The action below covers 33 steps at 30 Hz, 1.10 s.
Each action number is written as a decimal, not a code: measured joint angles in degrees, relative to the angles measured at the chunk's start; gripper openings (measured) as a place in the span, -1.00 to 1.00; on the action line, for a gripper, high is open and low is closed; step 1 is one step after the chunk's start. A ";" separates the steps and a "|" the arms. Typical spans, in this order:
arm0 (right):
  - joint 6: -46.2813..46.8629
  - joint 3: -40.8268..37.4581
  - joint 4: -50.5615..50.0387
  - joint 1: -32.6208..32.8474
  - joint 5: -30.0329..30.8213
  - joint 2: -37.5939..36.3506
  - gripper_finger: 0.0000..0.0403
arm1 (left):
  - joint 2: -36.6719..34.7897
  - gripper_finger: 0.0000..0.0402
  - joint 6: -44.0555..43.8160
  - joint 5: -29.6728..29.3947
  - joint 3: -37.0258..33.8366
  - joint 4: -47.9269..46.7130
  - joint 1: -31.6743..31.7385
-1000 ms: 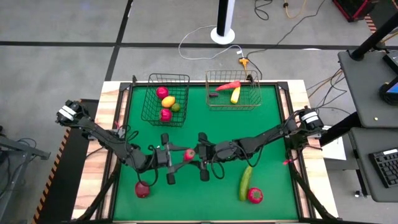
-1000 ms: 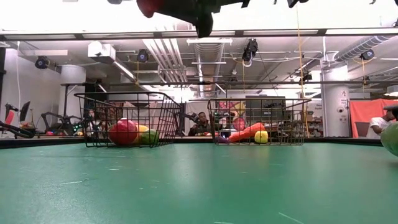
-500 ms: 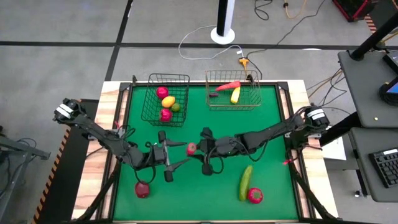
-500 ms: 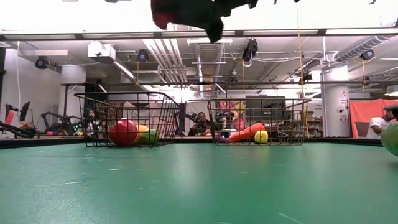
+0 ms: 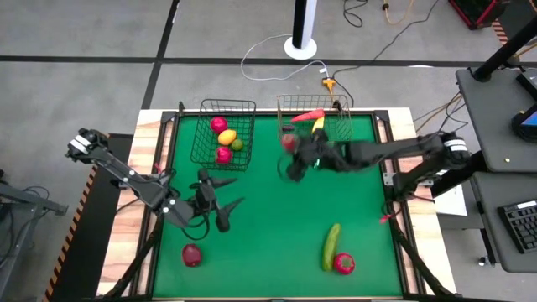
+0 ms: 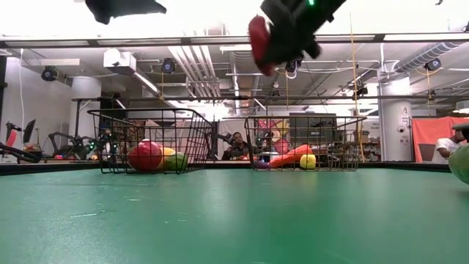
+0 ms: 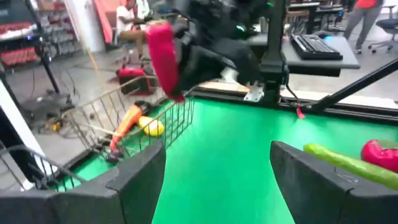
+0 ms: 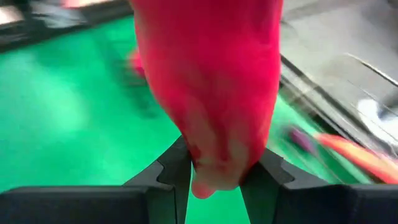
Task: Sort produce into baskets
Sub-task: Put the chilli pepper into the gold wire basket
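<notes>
The right gripper (image 5: 290, 143) is clamped on a red produce piece (image 8: 208, 87); the right wrist view shows both dark fingers pressed against its sides, the piece filling most of that view. The right arm reaches in from the right edge of the surface (image 5: 268, 243), raised and nearly straight, with the gripper held above the green mat just in front of the silvery-grey basket (image 5: 336, 134), near its left corner. The low view confirms the red piece (image 6: 259, 42) is raised well clear of the surface. The left gripper (image 5: 220, 205) stands with its fingers spread apart and nothing between them; the left wrist view shows the two fingers (image 7: 134, 177) wide apart with bare mat in the gap. The left arm runs diagonally from the left edge, its gripper in front of the dark basket (image 5: 222, 134). The high view shows the basket contents and the loose items: red, yellow and green pieces in the dark basket, a long red-orange piece (image 5: 311, 115) and a yellow piece (image 5: 318, 127) in the silvery-grey one, a dark red piece (image 5: 192, 255) at front left, and a cucumber (image 5: 331, 246) beside a red piece (image 5: 344, 263) at front right. The left wrist view shows the right gripper carrying its red piece beside the silvery-grey basket's rim.
</notes>
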 joint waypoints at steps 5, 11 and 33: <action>7.17 0.00 -12.98 -11.50 -0.74 -2.38 -0.48 | -0.05 0.34 -3.32 0.00 0.00 -2.41 -0.02; 8.20 0.00 -20.54 -23.63 -7.61 -1.24 -0.48 | 0.64 0.34 -3.27 0.01 0.00 -2.48 0.04; 5.90 0.00 -25.92 -33.92 -9.49 2.66 -0.43 | 0.64 0.34 -3.22 -1.94 0.00 -3.28 0.09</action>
